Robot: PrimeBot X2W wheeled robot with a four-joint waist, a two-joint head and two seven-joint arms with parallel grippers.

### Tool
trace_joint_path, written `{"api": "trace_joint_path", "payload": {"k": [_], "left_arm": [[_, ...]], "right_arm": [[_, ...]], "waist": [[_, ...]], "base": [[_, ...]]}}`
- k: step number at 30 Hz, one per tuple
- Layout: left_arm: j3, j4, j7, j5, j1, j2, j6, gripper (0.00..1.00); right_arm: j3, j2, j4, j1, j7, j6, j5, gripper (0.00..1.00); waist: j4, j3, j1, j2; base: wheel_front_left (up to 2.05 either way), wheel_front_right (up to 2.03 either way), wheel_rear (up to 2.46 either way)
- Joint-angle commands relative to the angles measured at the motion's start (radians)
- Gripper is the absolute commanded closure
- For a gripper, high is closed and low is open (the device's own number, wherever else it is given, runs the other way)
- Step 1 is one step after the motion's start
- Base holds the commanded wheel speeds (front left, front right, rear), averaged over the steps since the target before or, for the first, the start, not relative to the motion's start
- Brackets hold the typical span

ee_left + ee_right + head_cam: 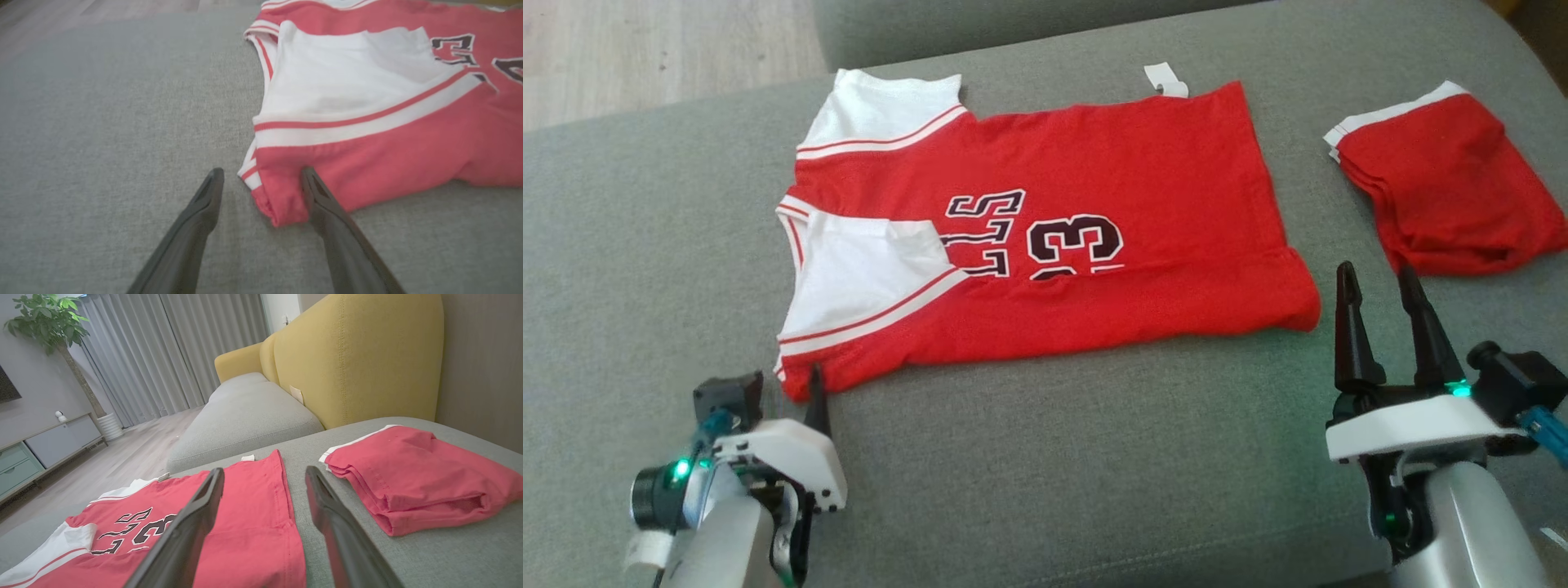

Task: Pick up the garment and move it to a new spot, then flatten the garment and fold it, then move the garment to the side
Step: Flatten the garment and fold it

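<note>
The garment [1094,188], a red jersey with white sleeves and black "23" lettering, lies spread on the grey sofa cushion [1054,457] with its near edge folded over. My left gripper [796,392] is at its near-left corner. In the left wrist view that gripper [262,179] is open, the red corner [282,200] lies between the fingers, and the right finger [327,208] rests against the cloth. My right gripper [1378,273] stands open just right of the garment's near-right corner, holding nothing. The right wrist view shows its fingers [196,514] above the garment's hem [253,522].
A second red garment [1454,188] lies folded at the right of the cushion, also in the right wrist view [408,477]. A yellow backrest [351,355] rises behind it. Another grey cushion [245,412] and wooden floor [645,49] lie beyond the far edge.
</note>
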Motion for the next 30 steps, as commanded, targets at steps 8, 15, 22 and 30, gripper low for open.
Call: {"api": "trace_joint_path", "payload": {"k": [8, 15, 22, 30], "left_arm": [[0.015, 0.082, 0.017, 0.014, -0.081, 0.034, 0.014, 0.00], [0.000, 0.124, -0.003, 0.001, -0.111, 0.023, -0.016, 1.00], [-0.001, 0.033, -0.077, 0.001, -0.127, 0.012, -0.025, 1.00], [-0.026, -0.129, -0.086, 0.027, -0.089, -0.001, -0.050, 1.00]], "right_arm": [[0.021, 0.007, -0.056, -0.037, 0.010, -0.001, -0.014, 0.00], [0.008, 0.008, -0.052, -0.035, 0.033, -0.001, -0.023, 0.00], [-0.045, 0.011, 0.027, -0.057, 0.120, -0.001, -0.059, 0.00], [-0.129, 0.012, 0.254, -0.159, 0.227, -0.001, -0.051, 0.00]], "waist": [[-0.015, 0.015, 0.0000, 0.0000], [-0.006, 0.015, 0.0000, 0.0000], [0.033, 0.015, 0.0000, 0.0000], [0.092, 0.023, 0.0000, 0.0000]], "base": [[0.00, 0.00, 0.00], [0.00, 0.00, 0.00], [0.00, 0.00, 0.00], [0.00, 0.00, 0.00]]}}
